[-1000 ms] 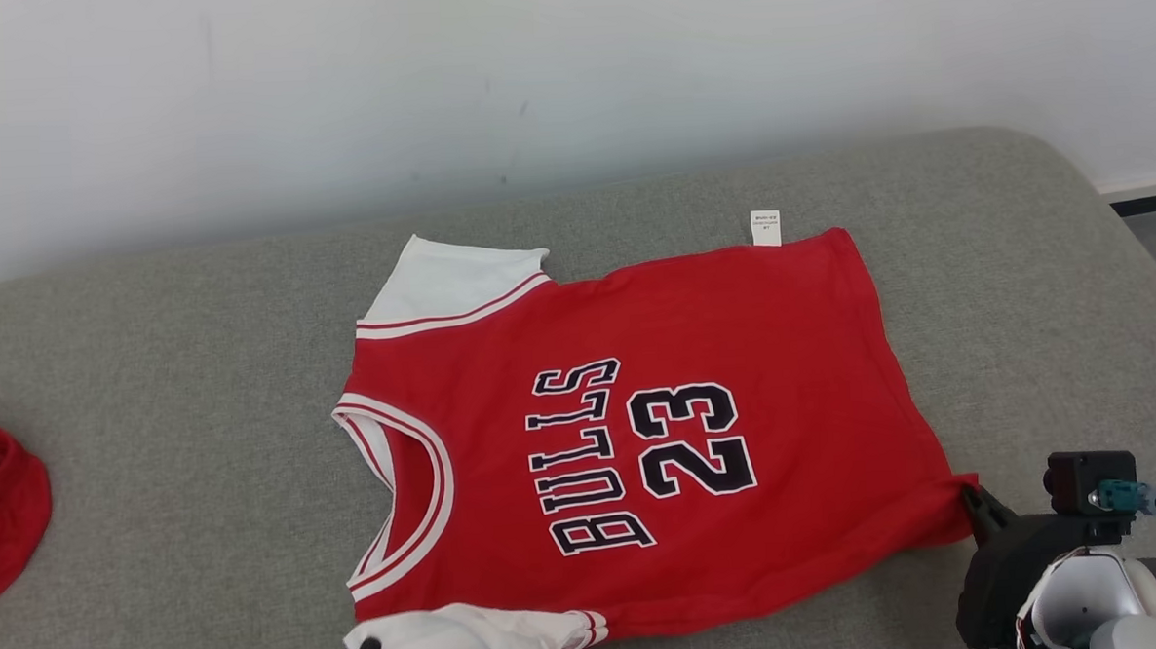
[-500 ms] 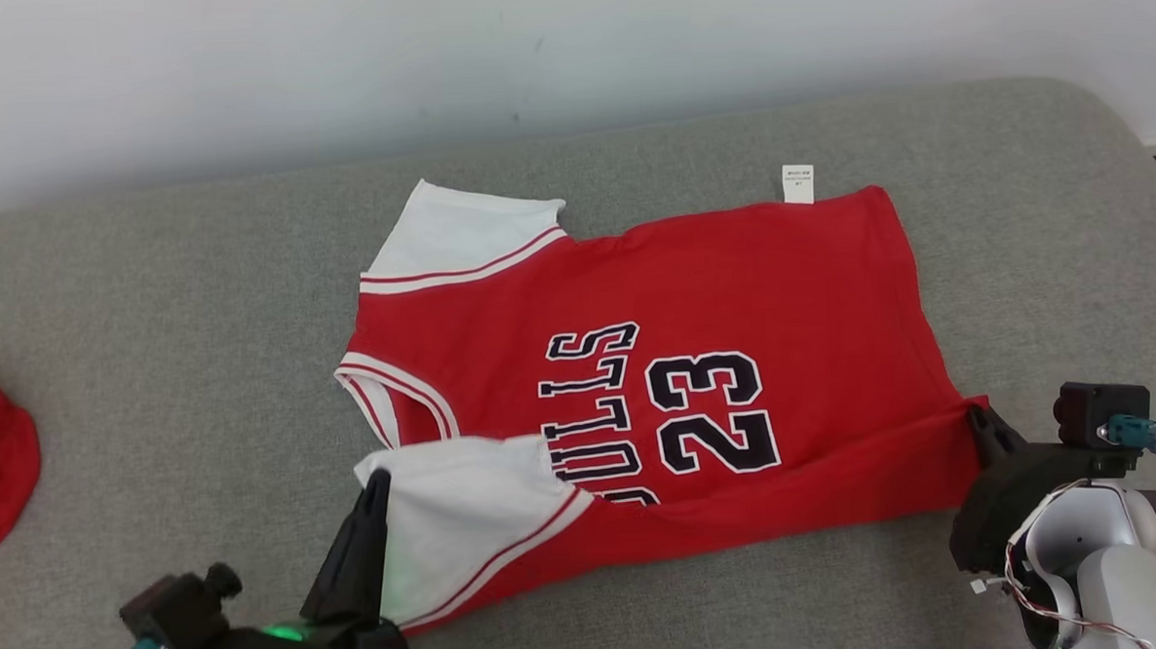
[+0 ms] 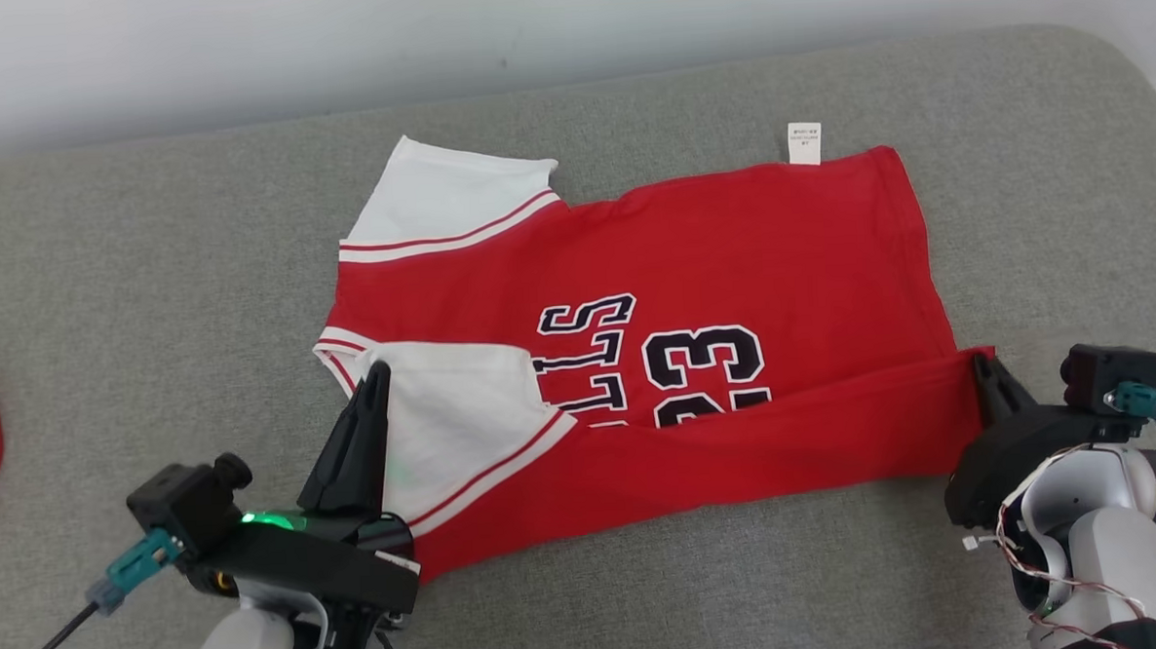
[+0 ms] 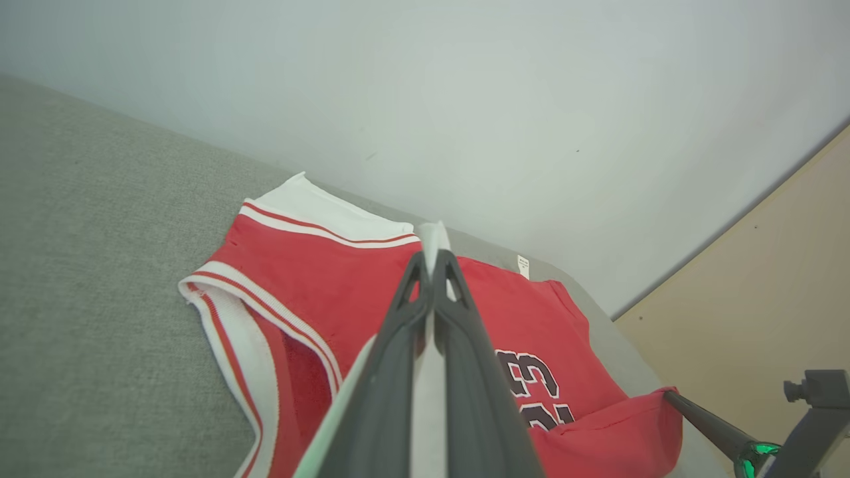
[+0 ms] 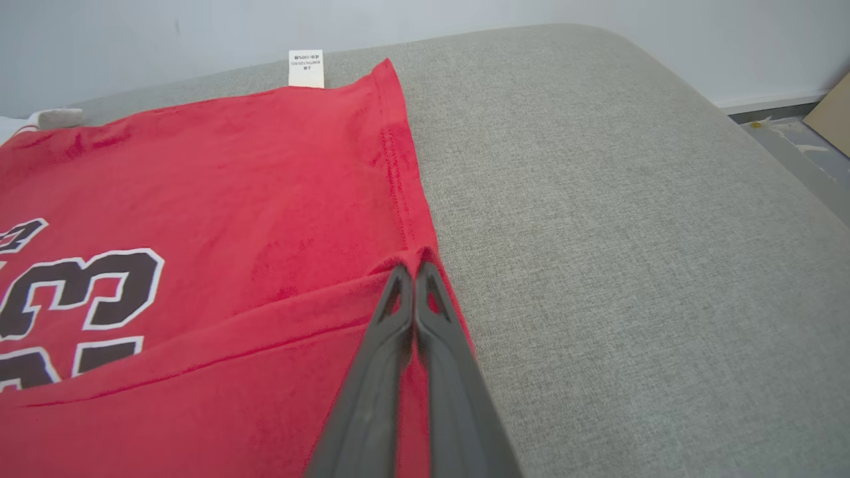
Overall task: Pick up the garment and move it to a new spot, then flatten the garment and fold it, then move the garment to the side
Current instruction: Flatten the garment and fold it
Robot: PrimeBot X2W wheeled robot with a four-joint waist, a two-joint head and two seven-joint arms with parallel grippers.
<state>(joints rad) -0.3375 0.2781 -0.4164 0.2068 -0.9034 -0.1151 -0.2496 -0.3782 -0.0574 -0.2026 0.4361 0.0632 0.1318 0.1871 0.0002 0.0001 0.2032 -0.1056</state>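
Fingers clenched, left gripper on white sleeve, right gripper on hem corner, near edge of red BULLS 23 jersey doubled over on grey upholstered pad, apparently for lengthwise fold.

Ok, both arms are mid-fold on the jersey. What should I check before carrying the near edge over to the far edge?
1. The left gripper is shut on the near white sleeve: ok.
2. The right gripper is shut on the hem corner: ok.
3. The lifted edge runs fairly straight between the two grips: ok.
4. The far half of the jersey lies flat on the grey cushion: ok.
5. There is bare cushion beyond the label for the edge to land: ok.
6. Each grip holds both layers of cloth: cannot tell.
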